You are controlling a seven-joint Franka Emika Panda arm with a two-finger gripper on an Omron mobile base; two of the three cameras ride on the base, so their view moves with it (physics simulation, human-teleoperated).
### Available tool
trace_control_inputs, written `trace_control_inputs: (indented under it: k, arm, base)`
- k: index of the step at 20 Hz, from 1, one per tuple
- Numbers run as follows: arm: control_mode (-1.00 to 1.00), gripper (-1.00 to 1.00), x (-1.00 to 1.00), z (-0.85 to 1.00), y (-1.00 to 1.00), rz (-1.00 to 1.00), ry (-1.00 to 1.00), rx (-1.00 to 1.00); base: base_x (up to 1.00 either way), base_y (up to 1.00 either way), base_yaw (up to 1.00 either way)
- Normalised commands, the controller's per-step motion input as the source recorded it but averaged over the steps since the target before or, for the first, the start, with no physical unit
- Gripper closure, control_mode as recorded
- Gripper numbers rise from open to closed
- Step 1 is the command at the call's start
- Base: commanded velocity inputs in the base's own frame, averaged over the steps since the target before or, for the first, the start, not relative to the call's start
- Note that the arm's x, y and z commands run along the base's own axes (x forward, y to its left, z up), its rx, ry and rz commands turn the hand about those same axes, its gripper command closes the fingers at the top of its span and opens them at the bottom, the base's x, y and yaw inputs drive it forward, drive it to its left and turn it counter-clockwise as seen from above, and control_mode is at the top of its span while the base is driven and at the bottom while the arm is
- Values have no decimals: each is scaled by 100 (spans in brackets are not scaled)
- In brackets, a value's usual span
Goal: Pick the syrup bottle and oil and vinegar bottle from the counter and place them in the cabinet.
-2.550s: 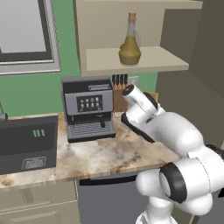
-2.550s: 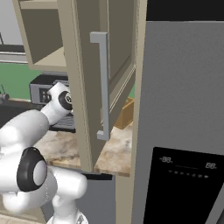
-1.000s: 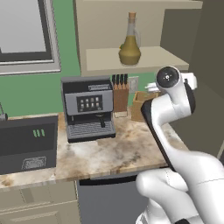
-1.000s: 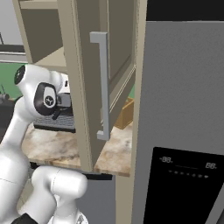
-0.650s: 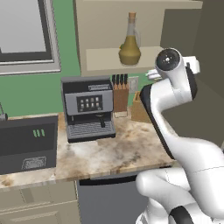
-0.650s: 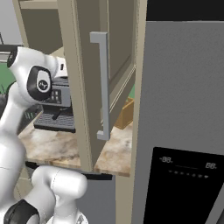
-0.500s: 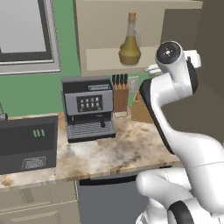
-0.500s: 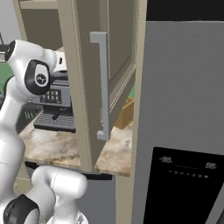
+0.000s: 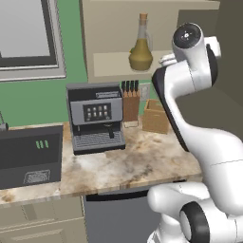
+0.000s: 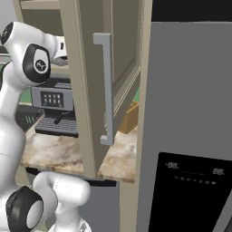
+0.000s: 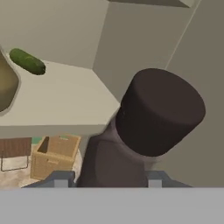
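Syrup bottle (image 11: 144, 127) stands gripped upright between half-closed jaws at lower centre, cabinet (image 11: 65, 98) shelf lying left of it.

A green wall (image 9: 71, 57) backs the kitchen, with a grey-framed window (image 9: 28, 42) at its upper left. Below the window sits a dark sink (image 9: 28, 156); right of that stand a black coffee machine (image 9: 95, 116), a knife block (image 9: 130, 102) and a wooden box (image 9: 155, 116). A grey refrigerator (image 10: 190, 113) stands far right of the coffee machine.
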Motion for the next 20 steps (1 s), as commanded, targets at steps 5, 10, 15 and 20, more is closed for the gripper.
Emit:
trace_control_inputs:
  k: [5,10,15,20]
  arm:
    - [-100,100,24,30,0,1,-1,0]
    - [-100,100,27,21,0,2,-2,-2]
    - [-100,100,25,8,0,2,-3,-2]
    - [-100,100,36,0,0,1,-1,-1]
  base:
    - [0,0,0]
    - [0,0,0]
    - [0,0,0]
    - [0,0,0]
